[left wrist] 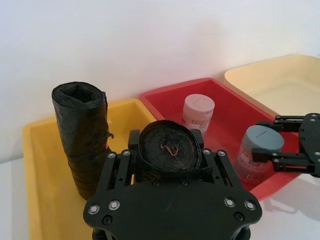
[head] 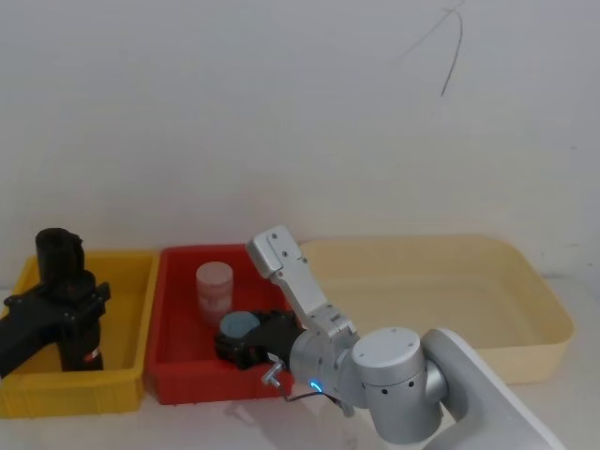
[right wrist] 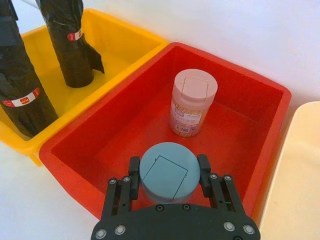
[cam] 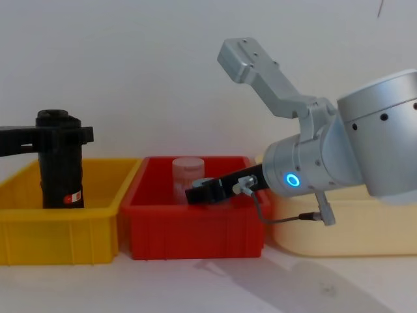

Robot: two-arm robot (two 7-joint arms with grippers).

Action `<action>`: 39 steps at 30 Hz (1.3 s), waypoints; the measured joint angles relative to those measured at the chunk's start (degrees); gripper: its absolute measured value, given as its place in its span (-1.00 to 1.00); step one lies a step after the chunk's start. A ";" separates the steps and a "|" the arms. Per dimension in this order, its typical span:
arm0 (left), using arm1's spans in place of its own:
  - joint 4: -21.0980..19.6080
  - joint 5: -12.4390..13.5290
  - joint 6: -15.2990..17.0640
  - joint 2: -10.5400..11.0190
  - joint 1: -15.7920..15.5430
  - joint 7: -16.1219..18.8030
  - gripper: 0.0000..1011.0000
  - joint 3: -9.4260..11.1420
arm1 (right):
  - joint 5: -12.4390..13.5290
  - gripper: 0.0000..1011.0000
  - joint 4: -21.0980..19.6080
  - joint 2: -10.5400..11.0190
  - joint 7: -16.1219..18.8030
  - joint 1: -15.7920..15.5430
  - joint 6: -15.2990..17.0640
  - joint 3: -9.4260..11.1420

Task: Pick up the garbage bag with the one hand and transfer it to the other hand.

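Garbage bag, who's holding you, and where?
The left gripper holds the garbage bag around its upper part; the right gripper holds the blue-lidded jar by its lid.

At nine o'clock the left gripper [cam: 60, 135] clasps the upright garbage bag [cam: 60, 175] in the yellow bin [cam: 58, 236]. At centre, the right gripper [cam: 197, 194] grips a grey-lidded jar [cam: 206, 182] inside the red bin [cam: 195, 231], beside a pale jar [cam: 186, 169].

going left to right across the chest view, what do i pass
garbage bag in the left gripper, in the yellow bin → red bin, right gripper shut on the blue-lidded jar inside → cream bin
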 joint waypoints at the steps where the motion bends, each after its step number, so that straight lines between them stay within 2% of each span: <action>1: 0.00 0.00 0.00 0.00 0.00 0.00 0.12 0.00 | 0.00 0.32 0.00 0.00 0.00 0.00 0.00 0.00; 16: 0.03 -0.16 -0.08 0.16 -0.14 -0.08 0.12 0.03 | 0.00 0.32 -0.08 -0.01 0.01 -0.07 0.05 0.15; 24: -1.44 -0.43 0.66 1.13 -1.30 -0.56 0.12 0.09 | 0.82 0.32 -2.82 0.35 0.59 -1.03 0.53 1.67; 31: -3.91 -0.50 2.32 2.50 -4.23 -1.55 0.12 0.52 | 2.91 0.32 -7.47 0.60 1.29 -1.60 1.14 4.07; 35: -4.88 -0.18 3.41 3.37 -7.58 -2.82 0.12 1.44 | 4.68 0.32 -10.96 0.67 1.40 -1.65 1.95 6.59; 39: -4.41 0.45 3.77 3.77 -11.43 -4.55 0.12 2.71 | 5.70 0.32 -12.57 0.61 1.14 -1.38 2.50 8.28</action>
